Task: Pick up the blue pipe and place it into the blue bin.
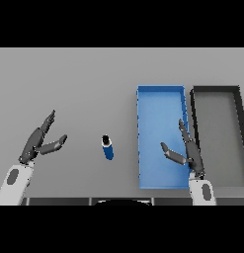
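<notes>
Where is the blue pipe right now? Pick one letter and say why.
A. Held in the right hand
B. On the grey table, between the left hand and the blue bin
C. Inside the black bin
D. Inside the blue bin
B: the blue pipe lies on the table, right of the open left hand and left of the blue bin.

A dark grey bin (216, 136) sat at the right of the frame, open-topped with black walls (long side running top to bottom). It rested on the grey table (69, 84), which filled the frame.
</notes>
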